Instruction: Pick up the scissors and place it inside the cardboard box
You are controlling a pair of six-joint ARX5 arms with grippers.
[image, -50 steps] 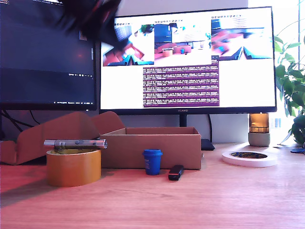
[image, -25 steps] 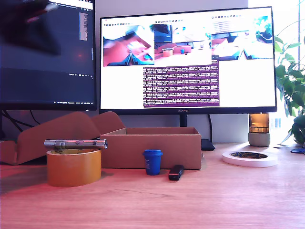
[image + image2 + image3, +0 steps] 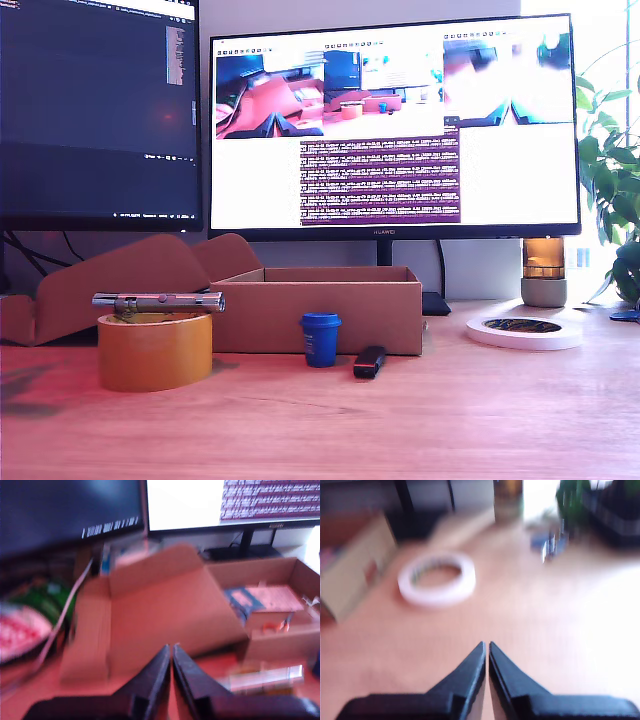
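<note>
The cardboard box [image 3: 270,315] stands open in the middle of the desk, its long flaps lying toward the exterior view's left. In the first wrist view the box [image 3: 165,610] lies below and ahead of my first gripper [image 3: 171,650], which is shut on nothing. A small, blurred orange shape, the scissors [image 3: 274,626], lies inside the box by its near wall. The exterior view shows neither the scissors nor any arm. My second gripper [image 3: 486,647] is shut and empty above bare desk, with the box corner [image 3: 345,580] off to one side.
A yellow-brown tape roll [image 3: 155,350] carries a grey pen-like tool [image 3: 158,300]. In front of the box stand a blue cup [image 3: 320,338] and a black stick [image 3: 369,361]. A white tape ring [image 3: 523,332] [image 3: 437,580] lies toward the exterior view's right. Monitors [image 3: 390,130] stand behind.
A dark blurred arm at the exterior view's upper left has moved further left and out of the picture. The things on the desk have stayed put.
</note>
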